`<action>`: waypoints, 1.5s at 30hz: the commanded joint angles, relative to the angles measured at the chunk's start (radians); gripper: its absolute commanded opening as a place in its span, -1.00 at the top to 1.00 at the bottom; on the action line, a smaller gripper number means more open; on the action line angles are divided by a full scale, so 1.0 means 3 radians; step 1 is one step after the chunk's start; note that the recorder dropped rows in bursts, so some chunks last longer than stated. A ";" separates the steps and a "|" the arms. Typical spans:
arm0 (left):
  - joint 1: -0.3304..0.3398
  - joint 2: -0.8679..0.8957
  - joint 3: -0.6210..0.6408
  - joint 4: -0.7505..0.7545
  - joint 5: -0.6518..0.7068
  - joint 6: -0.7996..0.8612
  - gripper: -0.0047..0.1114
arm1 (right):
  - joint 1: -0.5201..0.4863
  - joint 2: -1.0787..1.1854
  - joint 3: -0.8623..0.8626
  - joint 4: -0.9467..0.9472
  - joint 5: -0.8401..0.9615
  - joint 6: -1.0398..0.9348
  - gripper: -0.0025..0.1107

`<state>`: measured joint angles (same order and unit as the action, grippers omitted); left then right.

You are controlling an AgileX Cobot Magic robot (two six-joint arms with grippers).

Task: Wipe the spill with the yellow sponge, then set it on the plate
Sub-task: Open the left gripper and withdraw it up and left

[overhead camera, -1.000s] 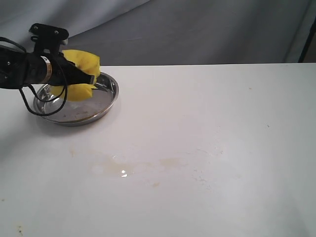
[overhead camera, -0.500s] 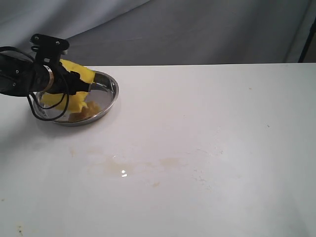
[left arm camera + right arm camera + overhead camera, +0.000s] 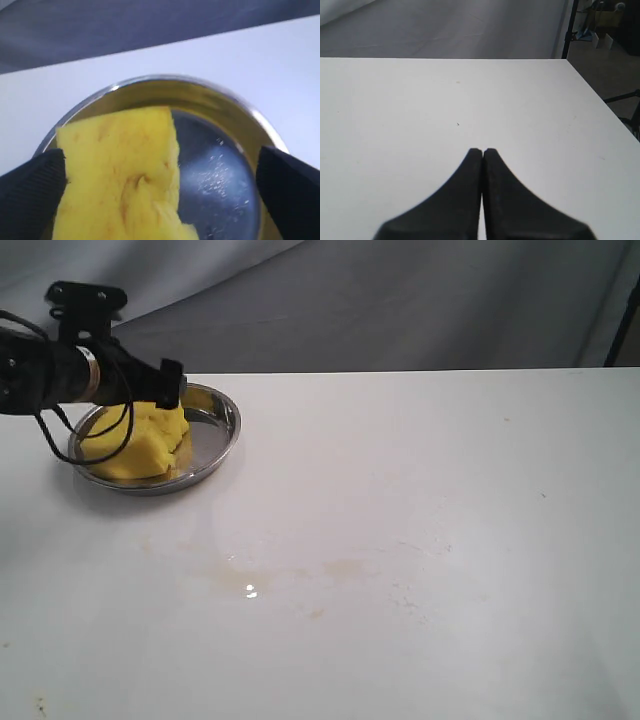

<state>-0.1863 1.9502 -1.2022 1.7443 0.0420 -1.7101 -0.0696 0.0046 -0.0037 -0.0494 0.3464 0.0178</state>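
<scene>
- Left pincer point(image 3: 160, 155): the jaws stand wide apart, one black ribbed finger point(image 3: 32, 187) on each side of the yellow sponge point(image 3: 120, 170), and nothing is gripped. One finger sits right at a corner of the foam, and the wrist view cannot confirm whether they touch.
- In the exterior view the left pincer point(image 3: 165, 390) hangs just above the far side of the sponge. Judgement: this wide, raised posture fits a release, leaving the arm free to lift straight off.
- Yellow sponge point(image 3: 135, 445): it lies inside the stainless-steel plate point(image 3: 225, 430), crumpled and tilted, and covers the plate's left half. Orange-brown stains show on its upper face.
- Plate point(image 3: 220, 100): it stands on the table point(image 3: 450, 490) close to the far left corner. The raised rim contains the wet foam, and droplets glisten on the bare floor of the dish.
- Spill point(image 3: 250, 585): pale brownish streaks with one glossy spot lie toward the near edge, left of centre and well apart from the plate. Judgement: the wipe is largely done but leaves residue.
- Right pincer point(image 3: 482, 150): the jaws are pressed together with nothing between them. It is parked over bare table near the right edge, out of the work.
- Markings: no brand, label or writing can be read in any view.
</scene>
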 commanded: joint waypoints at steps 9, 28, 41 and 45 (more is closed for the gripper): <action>-0.0014 -0.1552 0.0688 -0.0352 -0.0355 -0.0139 -0.60 | 0.0003 -0.0015 0.0012 0.0015 -0.0014 -0.0036 0.96; -0.0014 -0.3333 0.1695 -0.1231 -0.1200 0.0392 -0.59 | 0.0003 -0.0015 0.0012 0.0015 -0.0014 -0.0036 0.96; -0.0014 -0.4441 0.2451 -0.1195 -0.1635 0.0397 -0.59 | 0.0003 -0.0015 0.0012 0.0015 -0.0014 -0.0024 0.96; -0.0014 -0.4646 0.2618 -0.1121 -0.1875 0.0397 -0.38 | 0.0003 -0.0015 0.0012 0.0015 -0.0014 -0.0033 0.96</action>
<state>-0.1863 0.5938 -0.4466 1.3951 -0.4671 -1.5962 -0.0696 0.0046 -0.0037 -0.0494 0.3464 0.0178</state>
